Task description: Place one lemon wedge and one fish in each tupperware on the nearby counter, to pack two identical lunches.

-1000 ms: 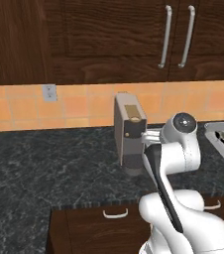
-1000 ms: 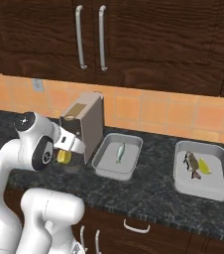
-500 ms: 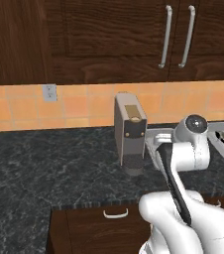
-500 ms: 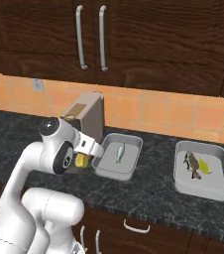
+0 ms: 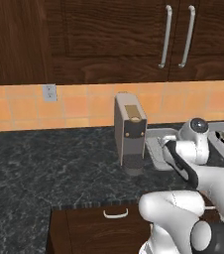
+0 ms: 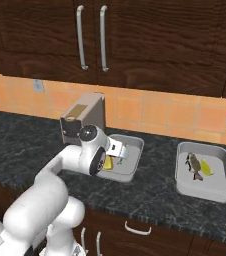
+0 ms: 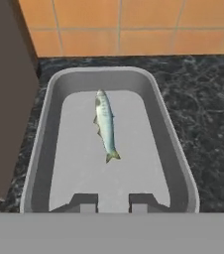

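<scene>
Two light-grey tupperware trays are sitting on the speckled counter (image 6: 155, 185), well apart from each other. The left tupperware (image 7: 158, 124) is lying just right of the coffee machine (image 6: 85, 117), close to the orange tiled backsplash (image 6: 150, 112). One silver-green fish (image 7: 105, 126) is lying inside it, roughly along the middle of the tray floor, head toward the far wall and tail toward the near rim. The rest of that tray floor is showing bare grey in the hand view.

The right tupperware (image 6: 220, 187) is sitting farther right on the same counter. It is holding a darker brown fish (image 6: 194, 166) on the left of its floor and a yellow lemon wedge (image 6: 207, 167) just beside it on the right; whether the two are touching cannot be told.

The tool (image 7: 113, 203) is hanging over the near end of the left tupperware, its two dark tips standing close together. In the right base view a yellow lemon wedge (image 6: 106, 163) is showing at the tool, over the near left part of that tray; the tool is pinching it, with the wedge not resting on the tray floor as far as can be judged.

Dark wood cabinets (image 6: 135, 40) with metal handles are hanging above the backsplash.
</scene>
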Tool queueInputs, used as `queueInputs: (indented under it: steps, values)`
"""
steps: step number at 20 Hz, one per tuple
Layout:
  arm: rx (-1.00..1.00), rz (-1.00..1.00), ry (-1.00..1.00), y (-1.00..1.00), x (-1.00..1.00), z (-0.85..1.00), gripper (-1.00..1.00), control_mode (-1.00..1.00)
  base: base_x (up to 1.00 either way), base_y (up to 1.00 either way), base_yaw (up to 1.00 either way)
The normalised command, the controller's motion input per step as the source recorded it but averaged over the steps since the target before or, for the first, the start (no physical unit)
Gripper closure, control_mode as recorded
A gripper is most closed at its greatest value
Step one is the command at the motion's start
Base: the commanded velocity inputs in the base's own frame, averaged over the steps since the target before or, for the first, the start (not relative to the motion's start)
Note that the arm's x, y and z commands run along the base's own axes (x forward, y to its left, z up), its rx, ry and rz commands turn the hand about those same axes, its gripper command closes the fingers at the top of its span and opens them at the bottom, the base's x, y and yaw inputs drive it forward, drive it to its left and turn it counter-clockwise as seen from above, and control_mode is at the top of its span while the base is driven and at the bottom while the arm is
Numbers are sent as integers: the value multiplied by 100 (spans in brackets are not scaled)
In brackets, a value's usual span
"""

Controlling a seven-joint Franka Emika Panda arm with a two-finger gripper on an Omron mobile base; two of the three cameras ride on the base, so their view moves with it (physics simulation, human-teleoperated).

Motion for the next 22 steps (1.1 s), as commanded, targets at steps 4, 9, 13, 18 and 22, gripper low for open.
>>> queueInputs:
  steps: [4, 9, 13, 18, 22]
  values:
    - [0, 11, 21, -31, 100, -43, 100, -100, 0, 0, 0]
    - [0, 15, 14, -22, 99, -39, 100, -100, 0, 0, 0]
    - [0, 16, 0, -7, 66, -29, 100, -100, 0, 0, 0]
    - [0, 15, 0, -22, 51, -25, 100, -100, 0, 0, 0]
    - [0, 14, 1, -15, 47, -21, 100, -100, 0, 0, 0]
